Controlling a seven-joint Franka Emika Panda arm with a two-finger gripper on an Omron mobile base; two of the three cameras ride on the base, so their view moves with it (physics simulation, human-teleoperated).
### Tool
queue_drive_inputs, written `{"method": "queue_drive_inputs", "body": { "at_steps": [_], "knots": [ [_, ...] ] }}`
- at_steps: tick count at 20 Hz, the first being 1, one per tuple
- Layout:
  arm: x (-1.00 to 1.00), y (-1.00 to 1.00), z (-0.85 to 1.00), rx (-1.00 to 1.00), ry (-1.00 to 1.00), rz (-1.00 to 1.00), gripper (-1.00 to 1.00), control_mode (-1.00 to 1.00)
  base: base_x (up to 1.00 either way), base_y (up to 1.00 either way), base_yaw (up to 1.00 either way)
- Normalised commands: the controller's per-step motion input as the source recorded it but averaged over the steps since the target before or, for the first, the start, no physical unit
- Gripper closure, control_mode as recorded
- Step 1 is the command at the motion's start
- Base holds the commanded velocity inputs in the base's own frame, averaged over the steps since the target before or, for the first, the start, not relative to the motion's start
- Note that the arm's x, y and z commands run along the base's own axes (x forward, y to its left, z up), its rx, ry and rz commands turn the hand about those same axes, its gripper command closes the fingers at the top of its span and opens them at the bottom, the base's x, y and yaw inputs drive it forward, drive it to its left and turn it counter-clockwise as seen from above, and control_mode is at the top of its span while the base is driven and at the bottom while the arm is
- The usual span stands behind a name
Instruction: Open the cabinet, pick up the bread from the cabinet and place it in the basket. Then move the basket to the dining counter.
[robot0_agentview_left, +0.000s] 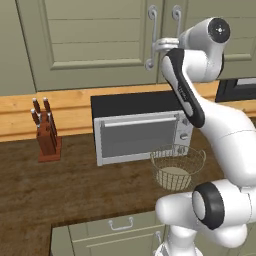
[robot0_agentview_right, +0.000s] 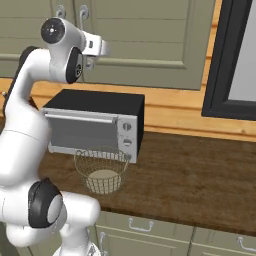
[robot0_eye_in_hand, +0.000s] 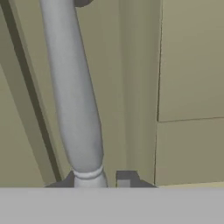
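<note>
I have the gripper (robot0_agentview_left: 159, 46) up at the cabinet (robot0_agentview_left: 90, 35), its fingers (robot0_eye_in_hand: 126, 177) drawn in narrow around the middle part of the silver bar handle (robot0_eye_in_hand: 72, 92). From the hand view the bar runs straight up between the two dark tips, so I judge the grip is on the handle itself, not on the door face. The hold sits near the middle of the bar; I read that as the place the arm reaches most easily from where the base stands.

Door looks fully closed: sage-green recessed panel, flush with its neighbour, dark seam beside the handle. A second handle (robot0_agentview_left: 176, 17) stands just right of the gripped one, on the adjoining door.

The bread is not to be seen; presumably behind this door.

The basket (robot0_agentview_left: 176, 165) stands on the dark wood surface (robot0_agentview_right: 190, 180), just in front of the toaster oven (robot0_agentview_left: 142, 127), near its right end. Thin wire mesh, pale disc bottom, nothing in it. A knife block (robot0_agentview_left: 46, 132) stands well to the left.

Step in hand: pulling the door open, not yet begun.
</note>
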Motion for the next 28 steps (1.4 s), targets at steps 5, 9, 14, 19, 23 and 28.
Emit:
{"method": "queue_drive_inputs", "body": {
  "at_steps": [5, 9, 14, 19, 23, 28],
  "knots": [
    [-0.97, -0.99, -0.01, 0.00, -0.11, 0.00, 1.00, -1.00, 0.00, 0.00, 0.00],
    [-1.00, -0.97, -0.13, 0.00, -0.01, 0.00, 1.00, -1.00, 0.00, 0.00, 0.00],
    [-1.00, -1.00, -0.07, 0.00, 0.08, 0.00, 1.00, -1.00, 0.00, 0.00, 0.00],
    [-0.97, -1.00, -0.50, 0.00, 0.13, -0.11, 1.00, -1.00, 0.00, 0.00, 0.00],
    [-0.67, -1.00, -0.72, 0.00, 0.11, -0.13, 1.00, -1.00, 0.00, 0.00, 0.00],
    [-0.47, -0.87, -0.33, 0.12, 0.04, -0.03, -1.00, -1.00, 0.00, 0.00, 0.00]
  ]
}}
